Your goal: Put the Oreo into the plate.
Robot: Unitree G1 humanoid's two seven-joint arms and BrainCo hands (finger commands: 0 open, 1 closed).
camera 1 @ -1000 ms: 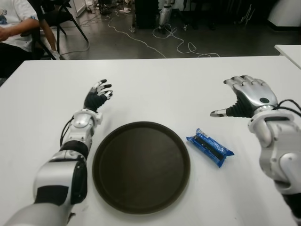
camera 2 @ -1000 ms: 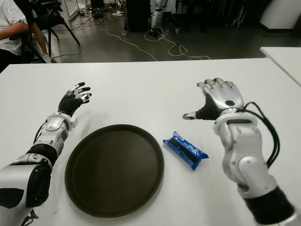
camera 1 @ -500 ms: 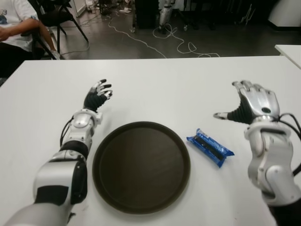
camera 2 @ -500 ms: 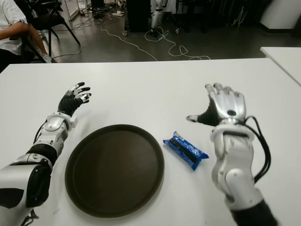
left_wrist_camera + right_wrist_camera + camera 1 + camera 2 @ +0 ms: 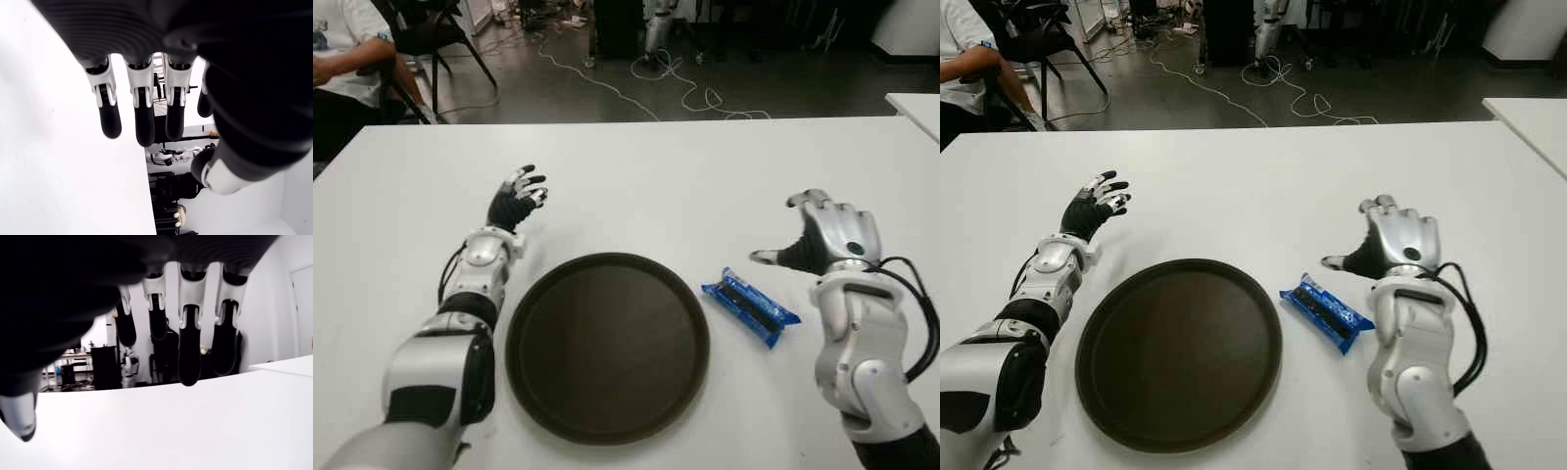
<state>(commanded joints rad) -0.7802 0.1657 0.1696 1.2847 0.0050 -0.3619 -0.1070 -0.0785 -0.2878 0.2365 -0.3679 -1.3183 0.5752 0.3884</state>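
A blue Oreo packet (image 5: 750,308) lies flat on the white table (image 5: 636,186), just right of a round dark brown plate (image 5: 607,345). My right hand (image 5: 808,240) hovers a little to the right of and beyond the packet, fingers spread and holding nothing; its wrist view shows only bare table under the fingers (image 5: 188,357). My left hand (image 5: 517,196) shows beyond the plate on its left side, open and holding nothing, with bare table beneath its fingers (image 5: 142,117). Nothing is on the plate.
A seated person (image 5: 347,59) and a black chair (image 5: 431,34) are past the table's far left corner. Cables (image 5: 656,88) trail on the dark floor behind. A second white table's corner (image 5: 915,108) shows at the far right.
My right hand has come nearer and lower, toward the Oreo packet, staying open. The left hand, packet and plate have not moved.
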